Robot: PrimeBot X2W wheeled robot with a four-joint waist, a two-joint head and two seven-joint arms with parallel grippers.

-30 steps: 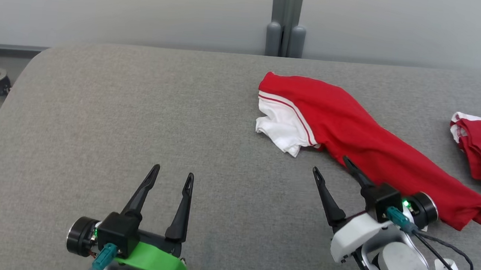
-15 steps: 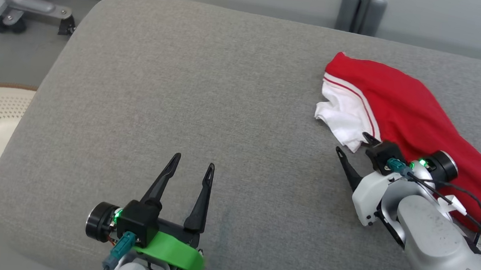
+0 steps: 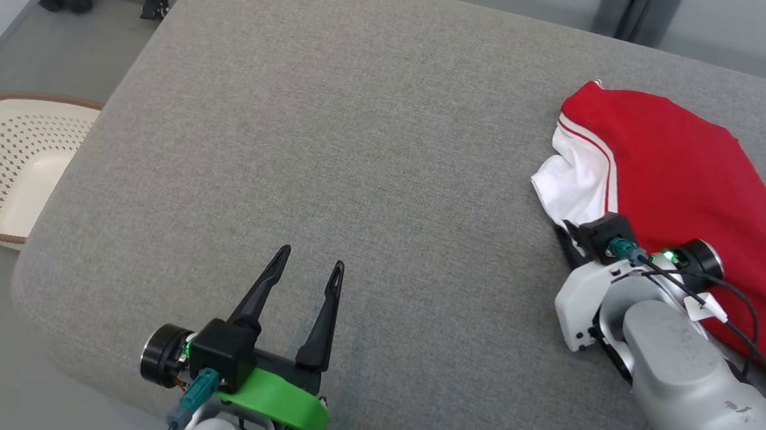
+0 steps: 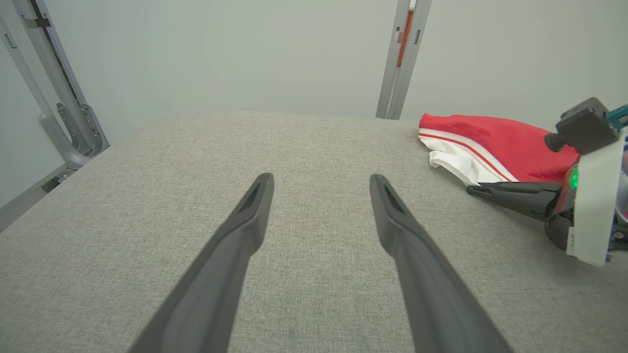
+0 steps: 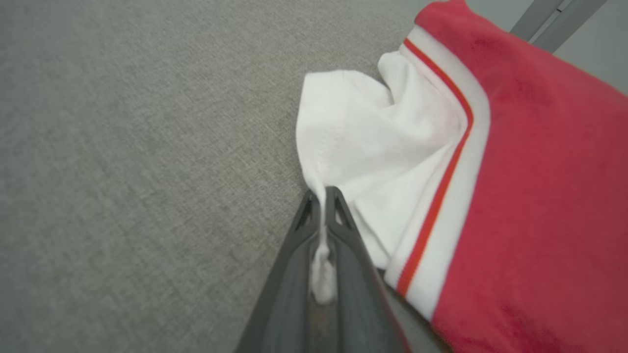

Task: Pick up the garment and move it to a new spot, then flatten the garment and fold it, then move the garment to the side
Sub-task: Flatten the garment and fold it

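The right gripper (image 5: pixel 323 195) has its fingers pressed together on a thin pinch of white cloth, the lower corner of the white sleeve (image 5: pixel 363 142) of the red garment (image 5: pixel 530 162). In the right wrist view a strand of that cloth runs down between them. A second ago those fingers stood spread just beside the garment's near edge with nothing in them, so the grasp has only now been made. The cloth is drawn toward the fingertips, but the garment itself lies crumpled on the grey tabletop (image 3: pixel 362 138), toward its far right, not yet lifted. The left gripper (image 3: pixel 311 260) hovers over the near middle of the tabletop, well apart from the garment, its fingers spread and empty as before. The head view has swung since then, which is the camera's move and not the garment's. A pale perforated basket (image 3: pixel 11 158) stands on the floor off the tabletop's left edge. I judge the picking-up step to be just starting. The hold is on a thin corner, so a lift may slip or only stretch the sleeve.
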